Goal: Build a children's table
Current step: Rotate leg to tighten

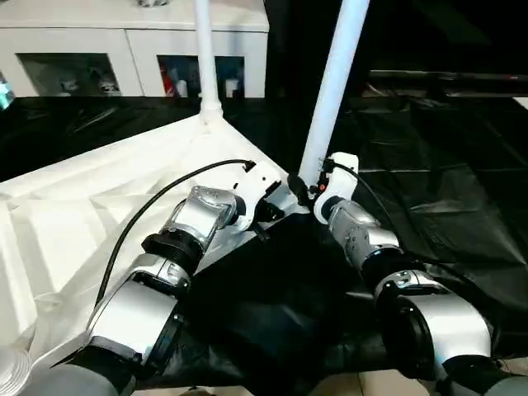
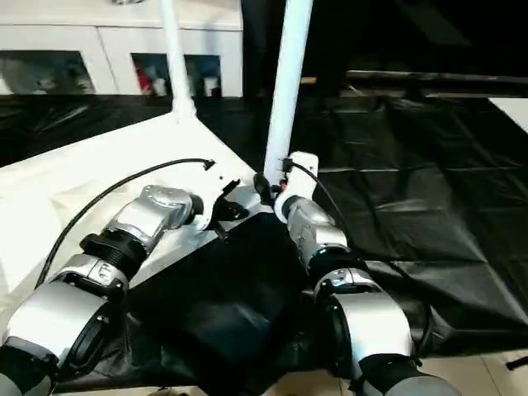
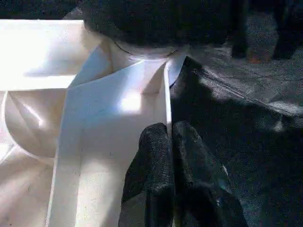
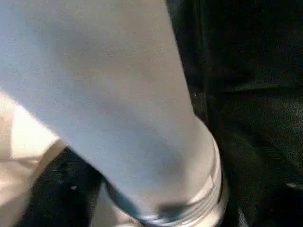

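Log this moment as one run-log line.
step: leg fitting | tabletop: underside up | far leg: upright in corner socket | near leg: at right gripper, corner | left gripper: shut, on rim

Upturned tabletop [image 1: 99, 206] on black sheeting [image 1: 445, 173]

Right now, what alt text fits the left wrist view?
Two black fingers pressed together rest on the rim of the upturned white tabletop, near its corner socket. Black sheeting lies beside it.
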